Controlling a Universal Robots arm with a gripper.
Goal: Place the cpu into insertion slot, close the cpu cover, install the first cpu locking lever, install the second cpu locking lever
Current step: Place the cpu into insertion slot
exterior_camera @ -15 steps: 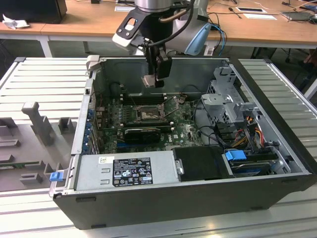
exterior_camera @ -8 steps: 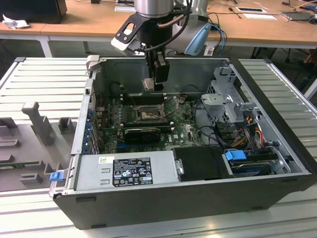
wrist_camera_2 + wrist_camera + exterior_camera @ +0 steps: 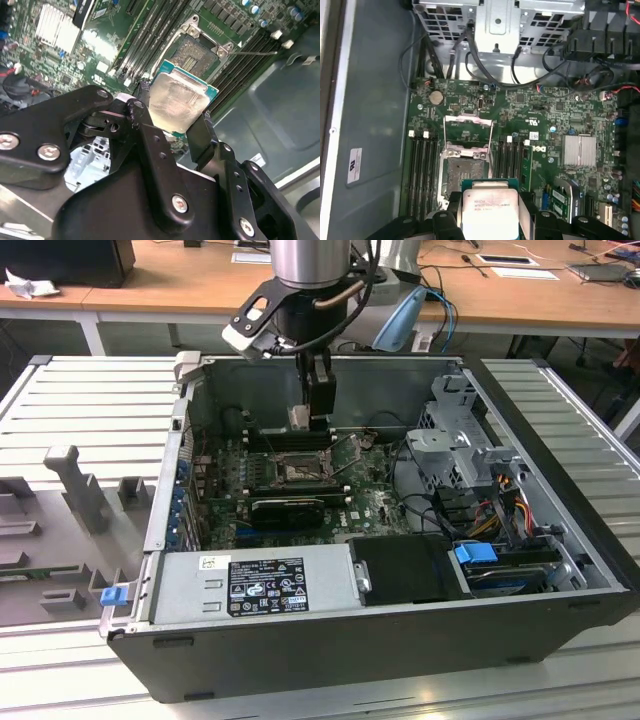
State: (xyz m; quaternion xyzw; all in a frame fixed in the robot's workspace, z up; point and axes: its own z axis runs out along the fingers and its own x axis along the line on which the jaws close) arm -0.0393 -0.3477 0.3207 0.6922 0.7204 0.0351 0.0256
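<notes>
My gripper [image 3: 312, 412] is shut on the cpu [image 3: 298, 418], a silver-topped square chip, and holds it by two opposite edges above the motherboard. In both wrist views the cpu [image 3: 177, 102] [image 3: 489, 206] sits between the black fingers [image 3: 200, 132]. The insertion slot [image 3: 464, 171] [image 3: 196, 54] [image 3: 298, 472] lies bare, with the chip hanging a little above it and off to one side. The cpu cover [image 3: 468, 131] stands flipped open beyond the slot. A thin locking lever [image 3: 255, 51] sticks out beside the socket.
The open computer case [image 3: 560, 570] holds a power supply [image 3: 265, 585], a metal drive cage [image 3: 465, 445], loose cables [image 3: 490, 505] and memory slots [image 3: 422, 167] on either side of the socket. A black card [image 3: 288, 506] lies just in front of the socket.
</notes>
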